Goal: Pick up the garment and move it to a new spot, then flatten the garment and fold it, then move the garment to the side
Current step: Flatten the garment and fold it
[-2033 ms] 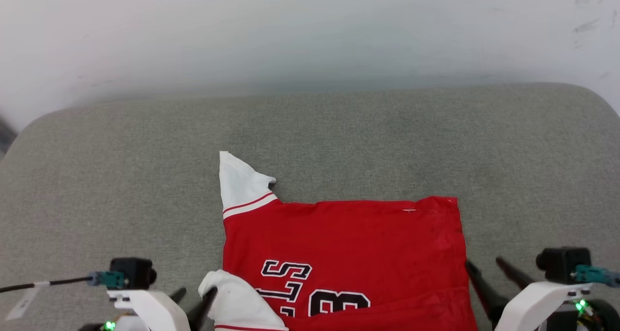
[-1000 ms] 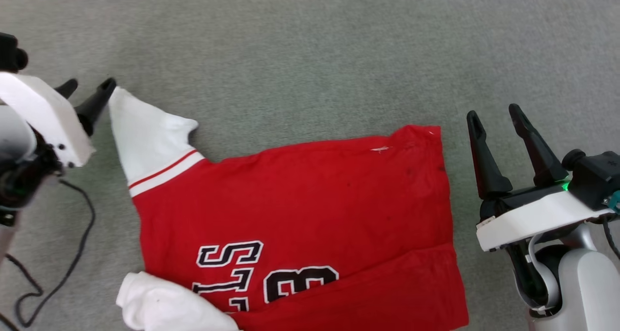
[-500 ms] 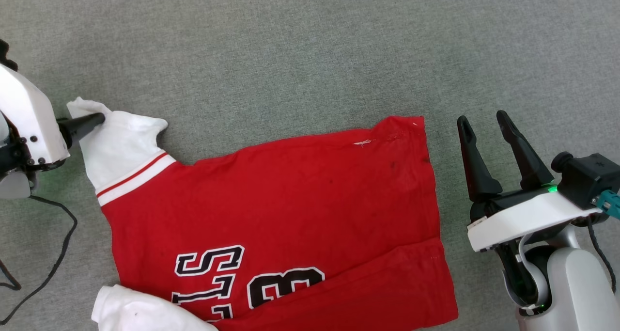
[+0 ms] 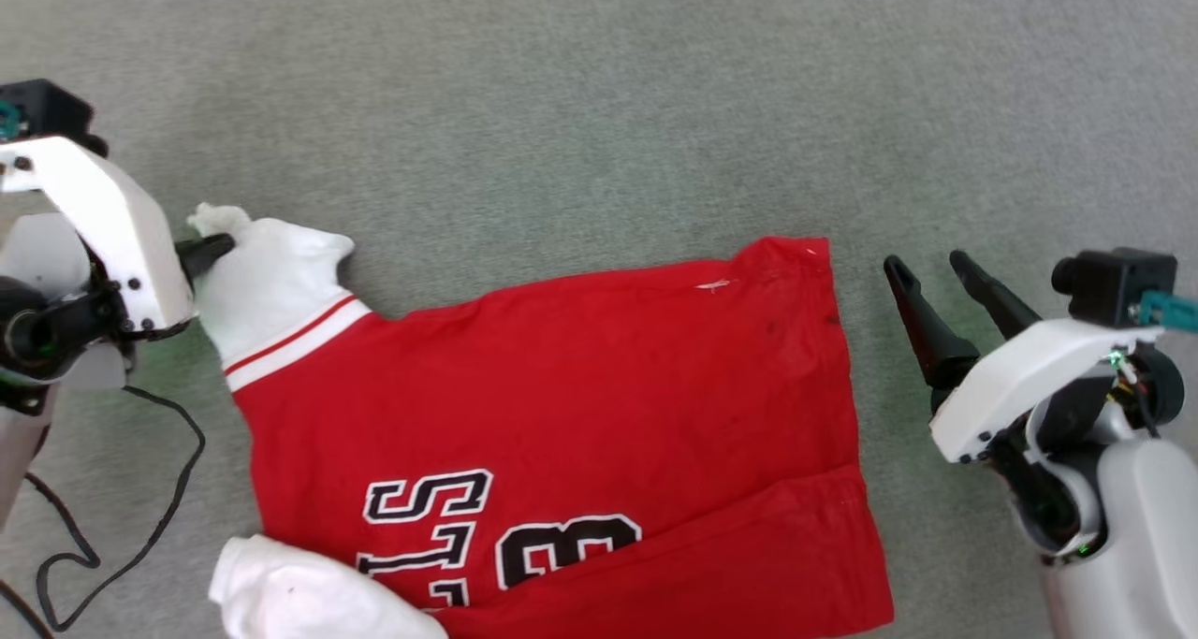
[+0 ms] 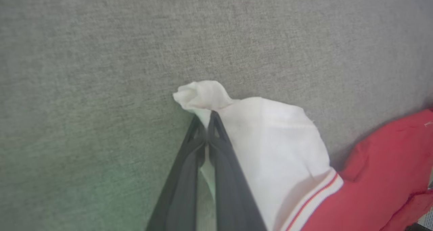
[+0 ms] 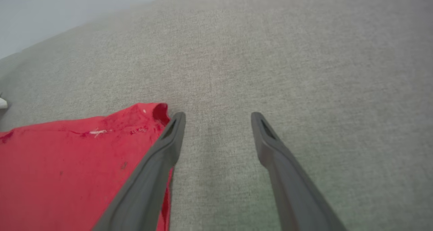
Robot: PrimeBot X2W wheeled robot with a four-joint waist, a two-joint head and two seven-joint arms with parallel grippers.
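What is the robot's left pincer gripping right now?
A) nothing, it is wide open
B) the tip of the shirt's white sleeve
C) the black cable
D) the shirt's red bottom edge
B: the left pincer is shut on the tip of the white sleeve of the garment, while the right pincer stands open beside the red edge.

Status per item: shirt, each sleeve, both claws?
garment: spread lettering-up on the grey surface, crease across its near right part.
far sleeve: pulled outward, tip pinched.
near sleeve: bunched, unheld.
left claw: shut on the far sleeve's tip.
right claw: open, empty, just off the garment's right edge.
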